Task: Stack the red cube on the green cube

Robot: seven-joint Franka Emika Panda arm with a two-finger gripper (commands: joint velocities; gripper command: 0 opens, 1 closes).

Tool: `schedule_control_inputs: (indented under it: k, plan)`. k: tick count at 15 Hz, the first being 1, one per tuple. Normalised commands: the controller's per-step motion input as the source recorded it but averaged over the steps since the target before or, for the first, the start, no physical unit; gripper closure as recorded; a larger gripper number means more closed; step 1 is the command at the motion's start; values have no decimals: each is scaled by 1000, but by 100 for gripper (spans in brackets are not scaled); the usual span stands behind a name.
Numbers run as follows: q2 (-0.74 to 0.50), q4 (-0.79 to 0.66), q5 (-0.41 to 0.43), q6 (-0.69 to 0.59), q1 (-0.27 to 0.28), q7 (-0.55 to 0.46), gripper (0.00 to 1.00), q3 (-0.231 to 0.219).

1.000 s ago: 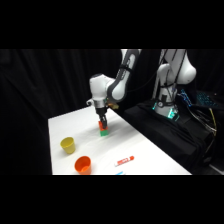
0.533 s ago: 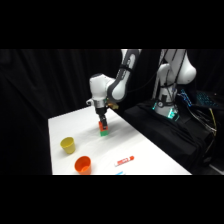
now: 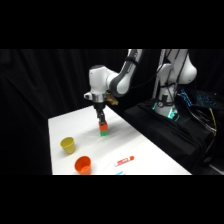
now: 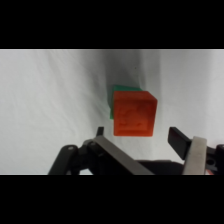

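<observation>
Red cube [image 4: 133, 114] sits atop green cube [image 4: 118, 93], offset, green edge showing. Gripper [image 4: 145, 136] fingers apart, clear of cube. Risk: fingertip clips red cube on retreat, topples offset stack.

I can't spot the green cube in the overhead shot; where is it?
The green cube sits under the red cube in the wrist view, only its edge showing. In the side view the pair stands mid-table below the gripper, away from the yellow cup.
</observation>
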Motion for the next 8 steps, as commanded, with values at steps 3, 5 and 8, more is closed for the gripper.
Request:
schedule_control_inputs:
  k: [3, 5, 8]
  plan:
    - [-493, -172, -432, -241, 194, 379, 0, -144]
    - [-474, -126, -275, -325, 111, 261, 0, -25]
    - [-360, -38, -13, -385, 24, 35, 0, 66]
